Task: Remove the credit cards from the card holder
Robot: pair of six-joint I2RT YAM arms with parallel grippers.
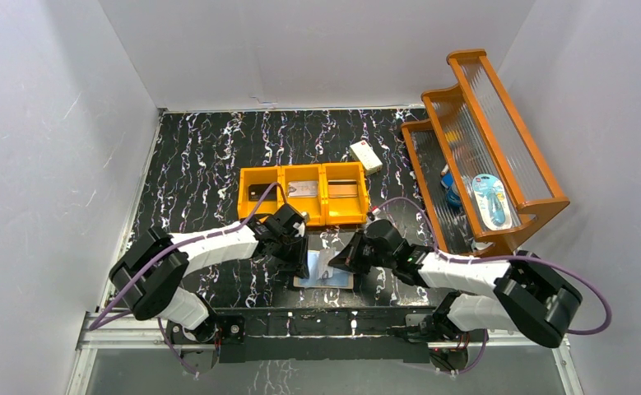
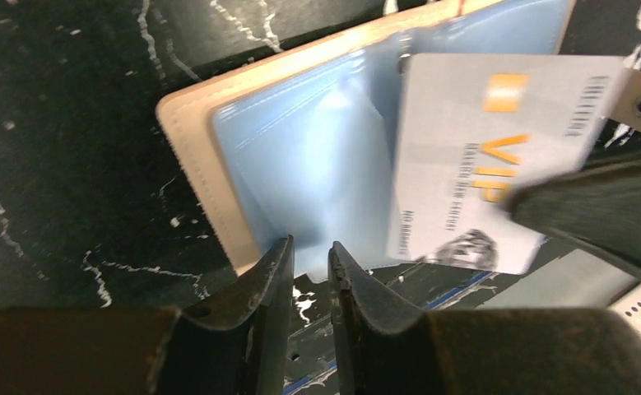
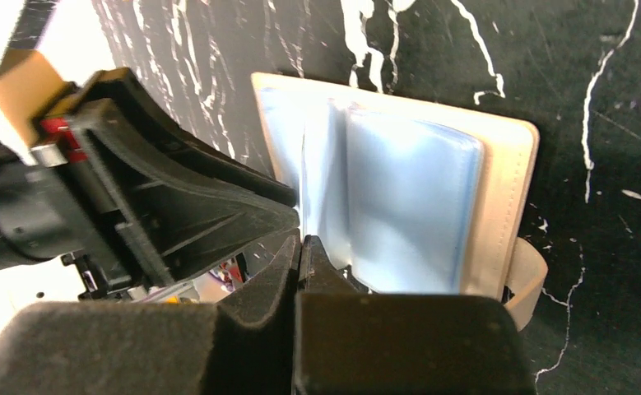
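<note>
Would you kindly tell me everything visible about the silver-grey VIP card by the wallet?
The thin silver-grey rectangular card, plastic-looking, bears orange VIP lettering, an orange square, fine dark print and a dark picture at one corner. It lies tilted across one pale blue pocket of the open peach-pink bifold wallet. The right end effector is shut, seemingly pinching the card's edge.

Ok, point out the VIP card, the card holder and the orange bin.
VIP card [image 2: 448, 148], left wrist view, its silver face.
card holder [image 3: 411, 197], right wrist view, a blue inner pocket.
orange bin [image 1: 343, 217], top external view, its front wall.
</note>
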